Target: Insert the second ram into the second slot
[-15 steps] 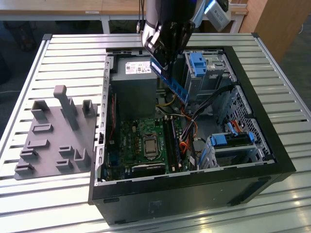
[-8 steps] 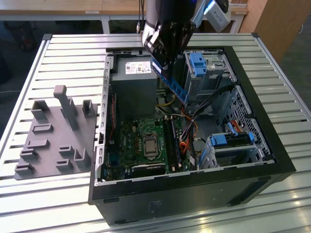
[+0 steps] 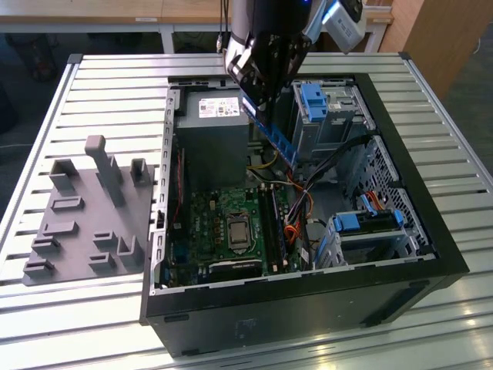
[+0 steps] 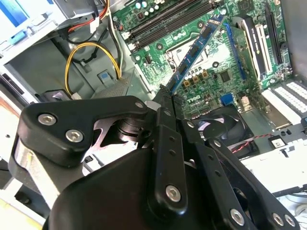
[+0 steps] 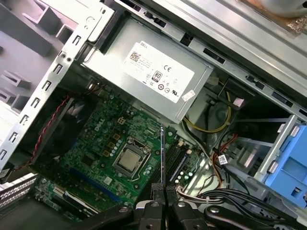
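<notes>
At the exterior view's left we see a grey moulded fixture lying on the slatted table, just beside the open computer case. Inside the case, the power supply sits at the far end and the motherboard lies nearer, with the memory slots along its right side. Over the case hangs the gripper, its fingers pressed together on the second ram. The ram slants downward in the air, clear of the board, between the power supply and the drive cage with its blue tab. In the second wrist view we see the stick jutting from the closed fingers above the motherboard.
</notes>
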Action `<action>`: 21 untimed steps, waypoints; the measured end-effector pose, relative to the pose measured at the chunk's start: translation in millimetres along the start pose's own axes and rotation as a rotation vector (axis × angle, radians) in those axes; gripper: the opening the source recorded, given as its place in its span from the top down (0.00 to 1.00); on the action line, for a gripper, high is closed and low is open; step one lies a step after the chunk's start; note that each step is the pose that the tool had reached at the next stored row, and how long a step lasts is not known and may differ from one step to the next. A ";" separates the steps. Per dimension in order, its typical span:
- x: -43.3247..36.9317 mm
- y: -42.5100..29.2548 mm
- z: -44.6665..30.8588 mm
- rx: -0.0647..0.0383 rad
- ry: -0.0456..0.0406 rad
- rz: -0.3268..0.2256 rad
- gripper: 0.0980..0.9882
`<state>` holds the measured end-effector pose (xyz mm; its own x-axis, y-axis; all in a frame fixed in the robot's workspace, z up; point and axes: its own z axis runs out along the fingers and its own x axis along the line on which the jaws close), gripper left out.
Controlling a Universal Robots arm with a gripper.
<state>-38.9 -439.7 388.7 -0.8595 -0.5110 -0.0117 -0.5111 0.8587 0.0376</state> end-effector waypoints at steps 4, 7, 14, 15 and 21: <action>0.0 0.0 0.0 0.000 -0.0007 0.019 0.96; 0.0 0.0 0.0 0.000 -0.0012 0.033 0.96; 0.0 0.0 0.0 0.001 -0.0030 0.083 0.96; 0.0 0.0 0.0 0.001 -0.0033 0.094 0.96; 0.0 0.0 0.0 0.003 -0.0056 0.162 0.96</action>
<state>-38.9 -439.7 388.6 -0.9308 -0.3654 -0.0113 -0.3656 0.9301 0.0366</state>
